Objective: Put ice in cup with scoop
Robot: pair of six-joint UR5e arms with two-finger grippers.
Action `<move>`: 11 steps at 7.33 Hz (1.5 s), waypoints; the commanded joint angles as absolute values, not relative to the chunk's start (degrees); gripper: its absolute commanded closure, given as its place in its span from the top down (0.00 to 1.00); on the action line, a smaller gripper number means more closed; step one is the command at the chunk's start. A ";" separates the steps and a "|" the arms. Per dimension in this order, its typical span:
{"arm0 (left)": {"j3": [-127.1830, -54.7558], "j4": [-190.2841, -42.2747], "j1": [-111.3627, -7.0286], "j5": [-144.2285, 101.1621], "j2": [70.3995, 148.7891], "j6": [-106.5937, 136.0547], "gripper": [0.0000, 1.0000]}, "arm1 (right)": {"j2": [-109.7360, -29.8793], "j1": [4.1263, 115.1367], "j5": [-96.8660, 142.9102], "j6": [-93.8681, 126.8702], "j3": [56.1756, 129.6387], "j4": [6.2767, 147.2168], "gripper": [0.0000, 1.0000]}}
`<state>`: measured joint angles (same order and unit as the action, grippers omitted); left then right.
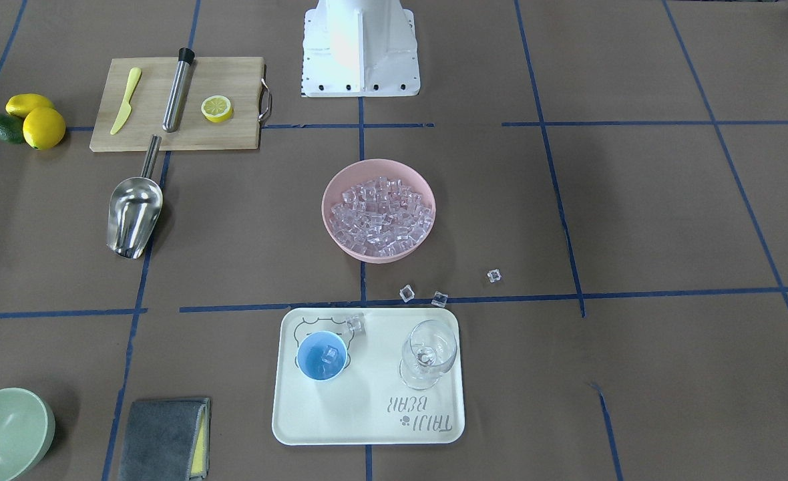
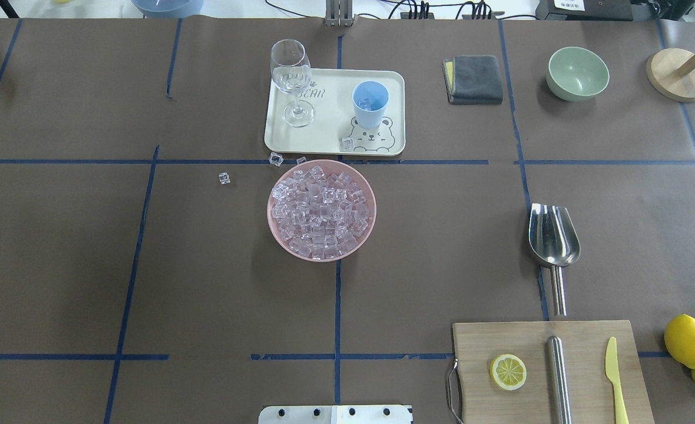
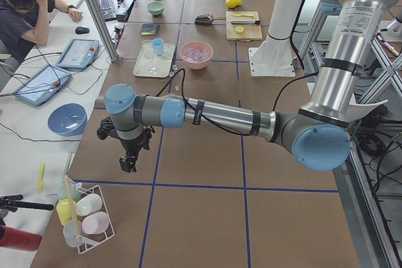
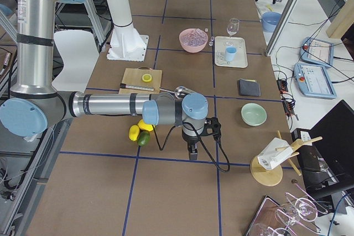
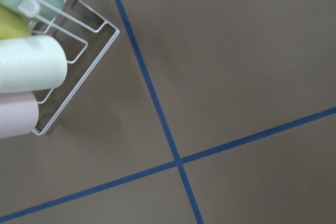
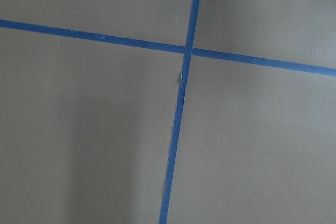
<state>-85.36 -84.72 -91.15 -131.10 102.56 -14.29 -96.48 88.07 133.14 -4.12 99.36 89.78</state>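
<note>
The ice (image 1: 378,210) fills a pink bowl (image 1: 427,230) at the table's middle; it also shows in the overhead view (image 2: 321,211). The light-blue cup (image 1: 322,355) stands upright on a cream tray (image 1: 367,427) with ice in it. Three loose cubes (image 1: 494,275) lie on the table between bowl and tray, and one lies on the tray beside the cup. The steel scoop (image 1: 133,214) lies empty on the table near the cutting board. My left gripper (image 3: 129,164) and right gripper (image 4: 192,152) hang over the table's far ends. I cannot tell whether they are open or shut.
A clear wine glass (image 1: 429,351) stands on the tray. The cutting board (image 1: 234,73) holds a lemon half, a yellow knife and a steel cylinder. A green bowl (image 1: 7,431), a grey cloth (image 1: 163,437) and lemons (image 1: 43,127) sit nearby. A wire rack of cups (image 5: 79,51) lies under my left wrist.
</note>
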 commanded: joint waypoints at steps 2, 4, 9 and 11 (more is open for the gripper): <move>-85.16 -84.29 -92.99 -130.88 98.26 -13.62 1.00 | -96.42 88.15 136.75 -4.22 99.58 89.74 1.00; -87.26 -84.72 -92.99 -131.31 97.39 -11.27 1.00 | -95.54 88.07 136.32 -3.35 99.14 90.35 1.00; -90.70 -87.97 -92.90 -134.38 94.13 -8.70 1.00 | -95.54 88.07 134.38 -3.34 99.58 90.00 1.00; -91.49 -87.80 -92.90 -134.29 93.96 -9.05 1.00 | -95.62 88.07 134.56 -3.60 99.49 89.82 1.00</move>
